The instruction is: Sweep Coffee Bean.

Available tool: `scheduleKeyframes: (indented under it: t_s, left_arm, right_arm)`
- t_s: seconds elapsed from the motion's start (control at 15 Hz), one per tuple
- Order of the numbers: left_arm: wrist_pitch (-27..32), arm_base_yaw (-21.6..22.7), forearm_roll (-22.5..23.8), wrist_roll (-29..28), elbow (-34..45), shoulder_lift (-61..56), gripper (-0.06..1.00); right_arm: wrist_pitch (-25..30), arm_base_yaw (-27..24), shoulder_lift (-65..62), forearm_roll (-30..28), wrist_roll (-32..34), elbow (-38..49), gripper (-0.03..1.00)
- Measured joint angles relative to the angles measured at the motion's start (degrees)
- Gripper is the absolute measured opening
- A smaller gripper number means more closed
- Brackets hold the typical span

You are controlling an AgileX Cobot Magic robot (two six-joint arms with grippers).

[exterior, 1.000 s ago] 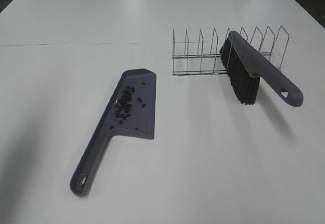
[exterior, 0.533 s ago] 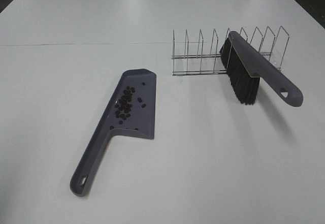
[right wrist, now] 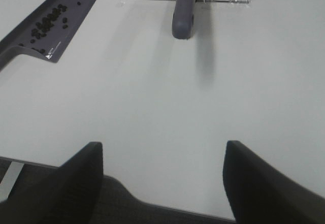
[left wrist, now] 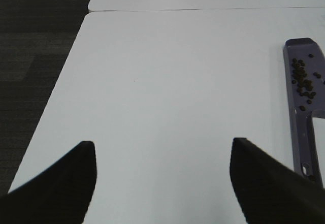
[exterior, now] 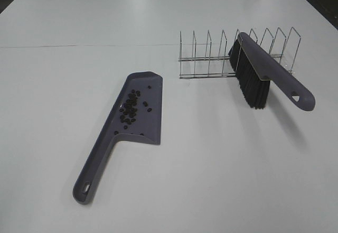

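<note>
Honestly nothing has budged since a second ago. The coffee beans [exterior: 131, 109] still sit piled in the purple-grey dustpan [exterior: 141, 130], flat on the white table [exterior: 211, 159]. The brush [exterior: 264, 74] still leans in the wire rack [exterior: 211, 58]. The left gripper [left wrist: 162, 176] and right gripper [right wrist: 162, 176] both hang spread apart, holding nothing, well clear of everything.

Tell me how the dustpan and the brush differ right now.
The dustpan lies flat on the table; the brush is propped in the wire rack, handle jutting out. The dustpan holds the coffee beans; the brush has black bristles. Both are purple-grey with a hole in the handle.
</note>
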Motion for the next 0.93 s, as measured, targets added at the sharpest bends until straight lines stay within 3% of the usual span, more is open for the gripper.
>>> scheduleKeyframes:
  t_s: [0.2,0.93]
  left_arm:
    - [-0.23,0.0,-5.5,2.92,2.86,-4.41,0.67]
    - [-0.97,0.0,-3.72,-0.23,3.04,-4.7,0.67]
  right_arm:
    - [-2.52,0.0,0.0,0.4,0.06,2.35,0.6]
    - [-2.81,0.0,-4.64,1.09,-0.11,2.46,0.6]
